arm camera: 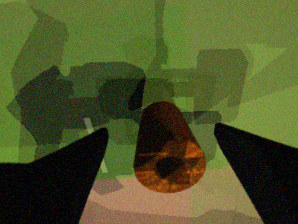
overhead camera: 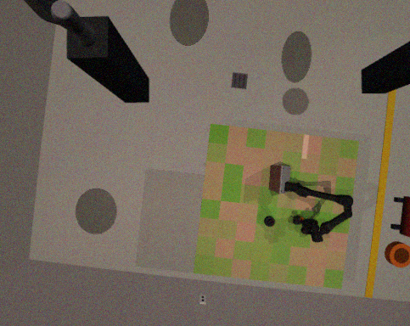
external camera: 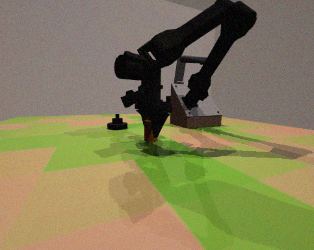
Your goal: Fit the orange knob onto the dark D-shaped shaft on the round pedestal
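Note:
The orange knob (external camera: 147,131) (arm camera: 172,145) stands upright on the patterned table, its open hole facing up in the wrist view. The flat side of the hole is hard to make out in shadow. My gripper (external camera: 154,131) (arm camera: 161,130) is open and low, pointing down, with one black finger on each side of the knob. Gaps show between the knob and both fingers in the wrist view. One finger partly covers the knob in the exterior view. The round dark pedestal (overhead camera: 269,221) (external camera: 117,125) stands apart from the knob, with its short shaft (external camera: 117,116) upright and bare.
The arm's wedge-shaped base (overhead camera: 277,178) (external camera: 203,122) stands behind the gripper in the exterior view, with a grey bracket (external camera: 180,72) rising from it. A pale strip (overhead camera: 305,147) lies on the patterned surface. Dark arm shadows cross the surface around the knob.

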{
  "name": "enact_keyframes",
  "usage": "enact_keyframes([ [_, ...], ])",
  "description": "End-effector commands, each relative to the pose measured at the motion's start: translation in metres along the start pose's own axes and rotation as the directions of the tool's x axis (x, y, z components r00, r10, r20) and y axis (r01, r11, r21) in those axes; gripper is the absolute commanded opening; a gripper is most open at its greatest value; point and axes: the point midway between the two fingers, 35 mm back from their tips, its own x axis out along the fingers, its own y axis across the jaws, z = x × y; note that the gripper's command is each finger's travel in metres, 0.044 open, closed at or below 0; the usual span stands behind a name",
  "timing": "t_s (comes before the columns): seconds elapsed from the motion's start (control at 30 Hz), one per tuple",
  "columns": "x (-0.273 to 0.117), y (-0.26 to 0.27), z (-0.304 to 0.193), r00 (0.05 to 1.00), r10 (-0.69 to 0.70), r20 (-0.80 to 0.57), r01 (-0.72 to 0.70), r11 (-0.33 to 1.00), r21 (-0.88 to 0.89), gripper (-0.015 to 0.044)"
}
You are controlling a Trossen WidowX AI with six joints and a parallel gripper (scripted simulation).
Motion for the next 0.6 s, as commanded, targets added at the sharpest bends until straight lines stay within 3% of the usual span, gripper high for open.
enact_keyframes([
  [0.0,0.0071,-0.0018,-0.0008,1.000,-0.004,-0.001,0.004,1.000,0.009,0.0440],
  [0.13,0.0108,-0.0017,-0.0013,1.000,-0.003,-0.002,0.003,1.000,0.009,0.0440],
  [0.47,0.0108,-0.0017,-0.0013,1.000,-0.003,-0.002,0.003,1.000,0.009,0.0177],
  [0.57,0.0108,-0.0017,-0.0013,1.000,-0.003,-0.002,0.003,1.000,0.009,0.0157],
])
